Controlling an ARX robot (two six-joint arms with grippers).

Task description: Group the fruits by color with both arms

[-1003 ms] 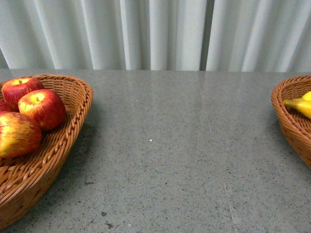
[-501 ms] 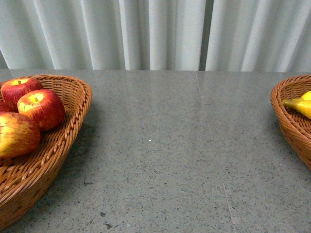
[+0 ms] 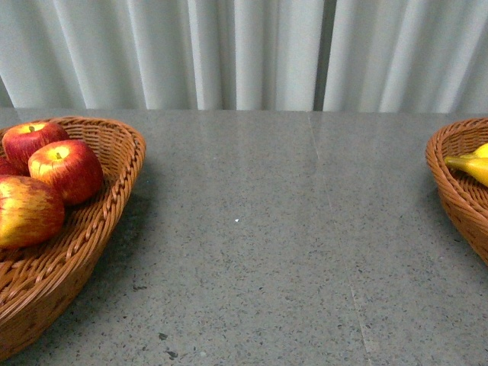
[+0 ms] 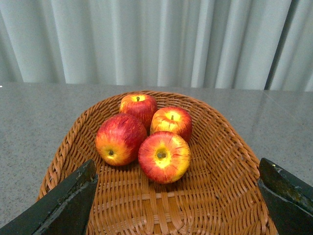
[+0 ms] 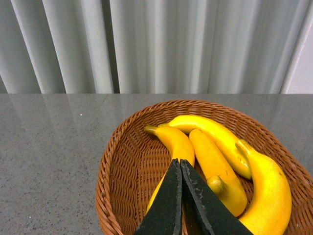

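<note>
Several red apples (image 4: 164,156) with yellow tops lie together in a wicker basket (image 4: 225,161). My left gripper (image 4: 178,193) hangs open above that basket's near part, its black fingers (image 4: 68,200) wide apart with nothing between them. In the front view the same apples (image 3: 67,169) show in the basket (image 3: 114,191) at the left edge. Several yellow bananas (image 5: 215,161) lie in a second wicker basket (image 5: 122,166). My right gripper (image 5: 180,164) is shut and holds nothing, its tips just over one banana (image 5: 173,142). Neither arm shows in the front view.
A grey speckled tabletop (image 3: 259,229) stretches between the two baskets. The banana basket (image 3: 457,191) shows at the front view's right edge with one banana tip (image 3: 469,164). Pale pleated curtains (image 3: 244,53) hang behind the table's far edge.
</note>
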